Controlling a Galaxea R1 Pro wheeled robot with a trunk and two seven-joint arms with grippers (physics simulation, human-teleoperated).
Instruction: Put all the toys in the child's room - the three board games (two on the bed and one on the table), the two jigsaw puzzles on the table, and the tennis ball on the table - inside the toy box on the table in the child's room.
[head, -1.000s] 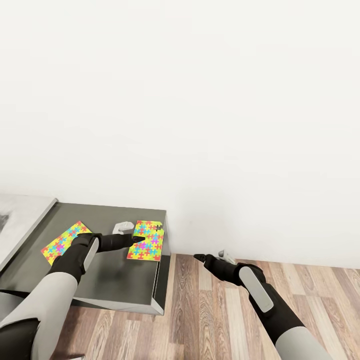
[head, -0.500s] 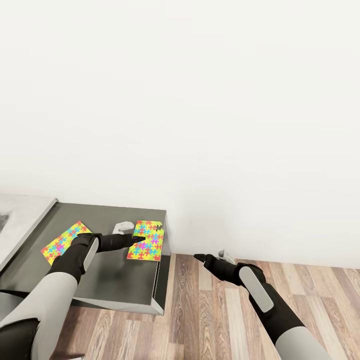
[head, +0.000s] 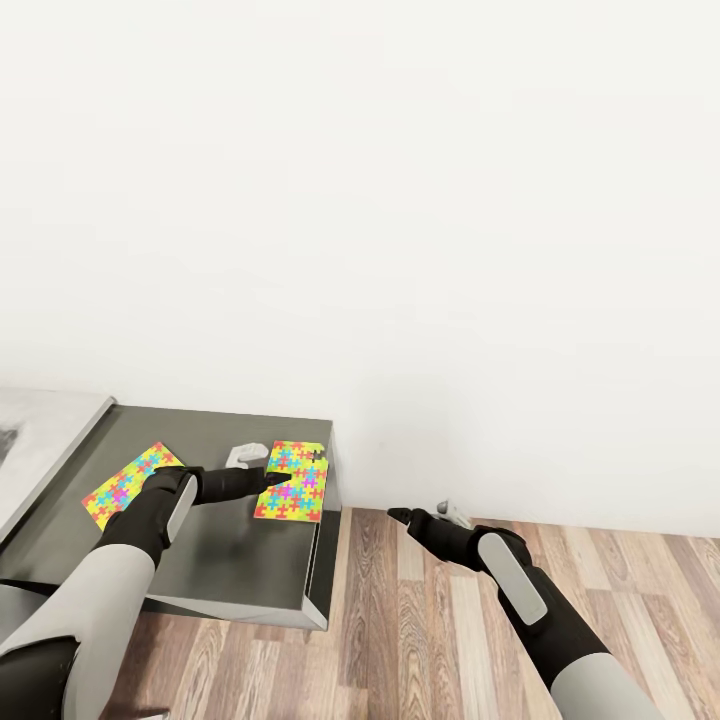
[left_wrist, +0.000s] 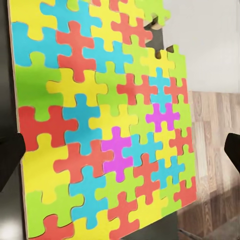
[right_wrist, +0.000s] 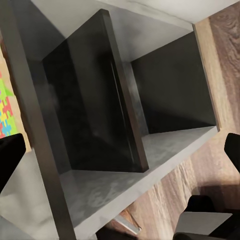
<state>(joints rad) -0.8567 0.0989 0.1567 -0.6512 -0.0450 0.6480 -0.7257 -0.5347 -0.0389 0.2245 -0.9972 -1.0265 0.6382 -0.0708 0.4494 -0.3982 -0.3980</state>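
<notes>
Two jigsaw puzzles lay flat on the dark grey cabinet (head: 235, 560) that stood against the white wall (head: 400, 200): the right-hand puzzle (head: 292, 481) near the cabinet's far right corner, the left-hand puzzle (head: 130, 484) well apart from it. A small pale grey part of the left gripper showed between them. The left gripper (head: 283, 482) reached over the left edge of the right-hand puzzle; in the left wrist view that puzzle (left_wrist: 102, 125) lay between the two dark fingertips (left_wrist: 10, 157), which stood wide apart at either side and clamped nothing. One piece was missing at the puzzle's far corner. The right gripper (head: 398, 516) hung over the wooden floor (head: 450, 620) just beside the cabinet's right end, and its fingertips (right_wrist: 9, 157) were likewise spread, pointing at the cabinet's open dark shelf compartments (right_wrist: 115, 100). A pale desk edge (head: 45, 440) showed at the far left.
</notes>
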